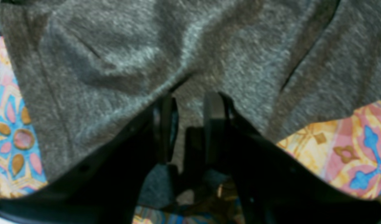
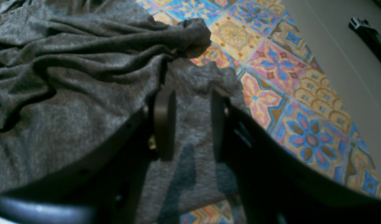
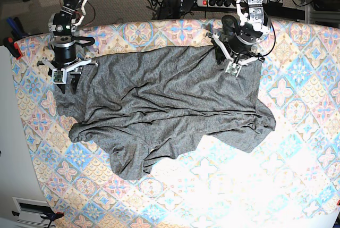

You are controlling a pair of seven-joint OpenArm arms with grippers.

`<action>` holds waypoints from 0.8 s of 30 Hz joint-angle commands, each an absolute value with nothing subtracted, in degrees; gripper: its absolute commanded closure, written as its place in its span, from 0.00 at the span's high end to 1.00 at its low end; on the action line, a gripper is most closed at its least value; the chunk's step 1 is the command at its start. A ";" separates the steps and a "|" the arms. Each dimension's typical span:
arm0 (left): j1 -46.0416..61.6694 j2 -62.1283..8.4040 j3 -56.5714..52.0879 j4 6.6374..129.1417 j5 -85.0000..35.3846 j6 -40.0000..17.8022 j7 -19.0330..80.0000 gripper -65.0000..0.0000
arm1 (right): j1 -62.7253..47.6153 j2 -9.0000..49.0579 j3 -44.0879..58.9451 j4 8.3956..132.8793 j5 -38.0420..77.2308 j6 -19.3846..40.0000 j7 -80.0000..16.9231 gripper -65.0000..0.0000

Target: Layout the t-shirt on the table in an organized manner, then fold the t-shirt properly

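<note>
The t-shirt (image 3: 164, 108), dark heathered grey, lies spread but heavily creased across the middle of the bench (image 3: 297, 148), which is covered with a patterned cloth of blue, pink and beige tiles. In the base view the garment runs wide across the far half of the bench, with ridges of bunched fabric through its centre and a lobe of cloth drooping toward the near edge on that view's left. The left tool (image 3: 235, 60) stands at the shirt's far corner on the base view's right, pointing down onto the fabric. Its wrist view shows the t-shirt (image 1: 190, 62) filling most of the frame, with the two fingers (image 1: 165, 124) parted by a moderate gap and grey cloth lying between them; whether the cloth is pinched or merely lies between them cannot be told, as the picture is blurred. The right tool (image 3: 65, 76) stands at the shirt's opposite far corner on the base view's left. Its wrist view shows the fingers (image 2: 164, 124) likewise partly apart, straddling a flat flap of the t-shirt (image 2: 69, 77) at its edge, with the patterned bench (image 2: 271, 77) exposed just beside; a firm grip cannot be confirmed here either. Cables and a power strip (image 3: 223, 2) lie beyond the bench's far edge.
</note>
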State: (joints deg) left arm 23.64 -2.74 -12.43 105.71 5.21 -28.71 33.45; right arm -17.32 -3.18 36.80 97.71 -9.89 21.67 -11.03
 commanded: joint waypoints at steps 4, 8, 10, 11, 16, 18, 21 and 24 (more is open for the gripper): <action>23.60 -2.77 -12.44 106.86 4.88 -28.53 32.40 0.26 | -17.10 -2.77 36.97 98.77 -9.19 21.58 -9.36 0.28; 23.60 -2.77 -12.44 106.86 4.88 -28.53 32.40 0.26 | -17.01 -2.77 37.23 98.77 -9.10 21.58 -9.36 0.28; 23.60 -2.77 -12.44 106.86 4.88 -28.53 32.40 0.26 | -17.01 -2.77 37.23 98.77 -9.01 21.58 -9.36 0.28; 23.60 -2.77 -12.44 106.86 5.05 -28.53 32.40 0.26 | -17.01 -2.77 37.23 98.77 -9.01 21.58 -9.36 0.29; 23.60 -2.77 -12.44 106.86 5.41 -28.53 32.40 0.26 | -16.92 -2.77 38.46 98.33 -8.92 21.58 -9.36 0.29; 24.31 -3.03 -12.53 106.86 5.41 -28.53 32.40 0.26 | -16.75 -2.77 40.22 97.71 -8.92 21.58 -9.45 0.29; 25.01 -3.12 -12.53 106.86 5.41 -28.53 32.22 0.26 | -14.81 -2.77 42.95 95.43 -8.84 21.58 -9.45 0.29; 25.36 -3.30 -12.79 106.86 5.41 -28.53 32.22 0.26 | -12.70 -2.77 46.99 92.70 -8.84 21.58 -9.54 0.29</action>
State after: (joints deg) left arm 25.74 -3.01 -12.67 105.73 5.91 -28.71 33.47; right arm -12.86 -3.33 46.87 91.72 -9.43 21.71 -11.25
